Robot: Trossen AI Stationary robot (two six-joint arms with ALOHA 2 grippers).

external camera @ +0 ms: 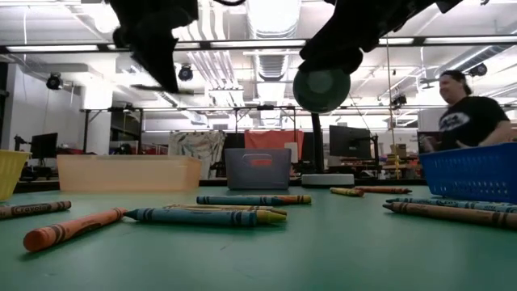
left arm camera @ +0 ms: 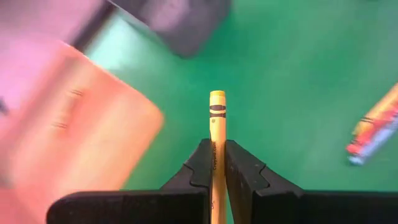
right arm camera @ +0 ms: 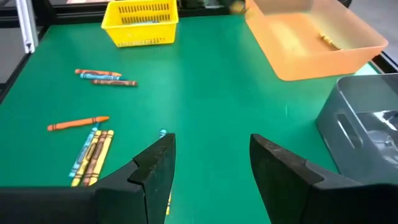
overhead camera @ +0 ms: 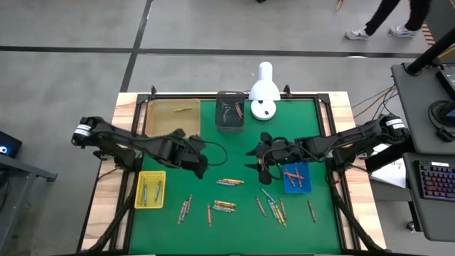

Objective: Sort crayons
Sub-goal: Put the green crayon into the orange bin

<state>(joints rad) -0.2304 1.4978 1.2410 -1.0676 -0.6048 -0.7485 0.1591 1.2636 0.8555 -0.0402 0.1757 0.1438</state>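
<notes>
Many crayons lie scattered on the green mat [overhead camera: 213,227], among them a cluster [overhead camera: 229,182] at the middle and an orange one [external camera: 69,229] near the front. My left gripper [left arm camera: 214,146] hangs above the mat left of centre [overhead camera: 200,166], shut on a yellow crayon [left arm camera: 217,115]. My right gripper [right arm camera: 211,165] stands open above the mat right of centre [overhead camera: 260,161], by the blue tray [overhead camera: 297,178], with nothing between its fingers. My left gripper pinches the yellow crayon's shaft [left arm camera: 216,149] between its two fingers. The crayon lies across the fingers, and its wrapped end [left arm camera: 217,99] sticks out beside the fingertips. It is lifted clear of the mat and is held nearly level.
An orange tray [overhead camera: 174,114] and a grey tray [overhead camera: 229,112] stand at the far side, a yellow tray [overhead camera: 151,190] at the left. A white lamp [overhead camera: 264,92] stands at the far edge. A person [external camera: 464,113] shows beyond the table.
</notes>
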